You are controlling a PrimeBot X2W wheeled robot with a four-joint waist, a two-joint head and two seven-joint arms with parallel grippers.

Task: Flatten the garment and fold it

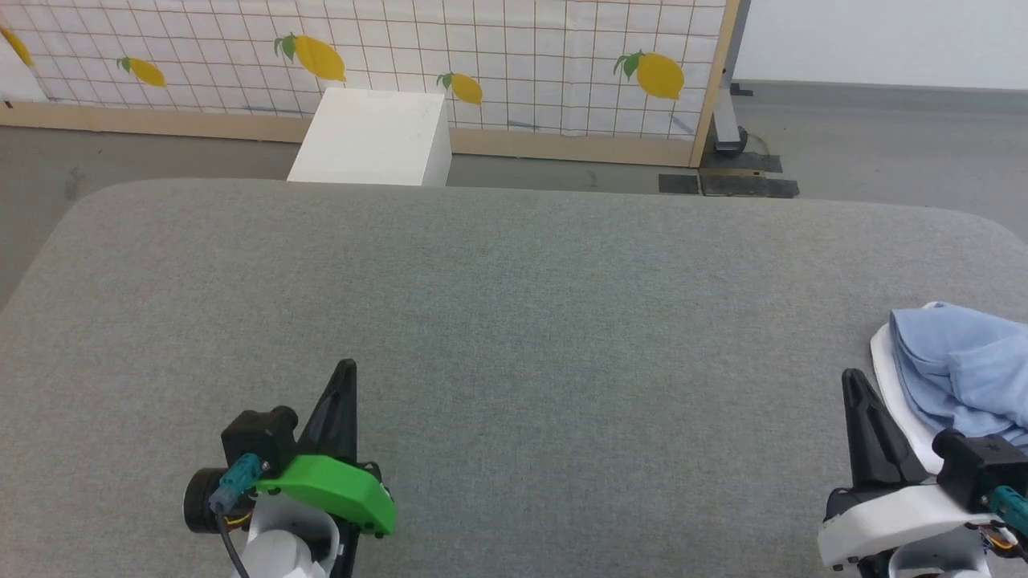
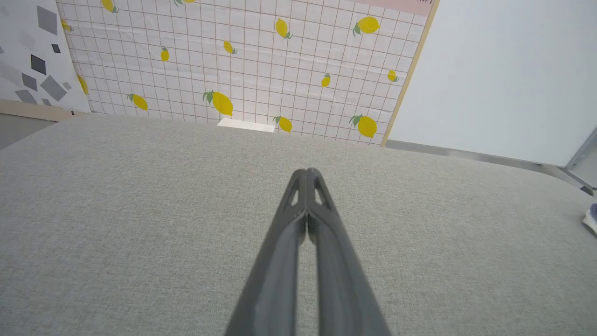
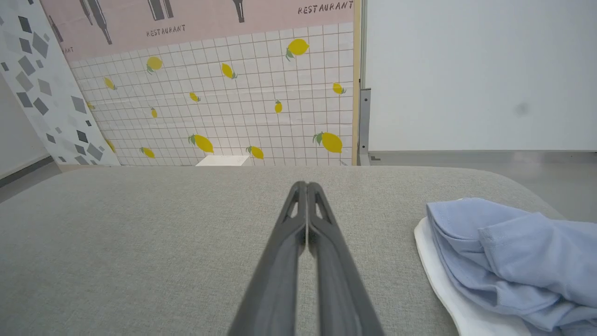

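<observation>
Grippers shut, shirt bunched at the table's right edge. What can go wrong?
1. The garment sits crumpled by the table edge; a sideways tug might slide it off.
2. Its blue and white layers overlap, so the right gripper may pinch several at once.
3. The left gripper is far away; a one-armed drag could bunch it more.
</observation>
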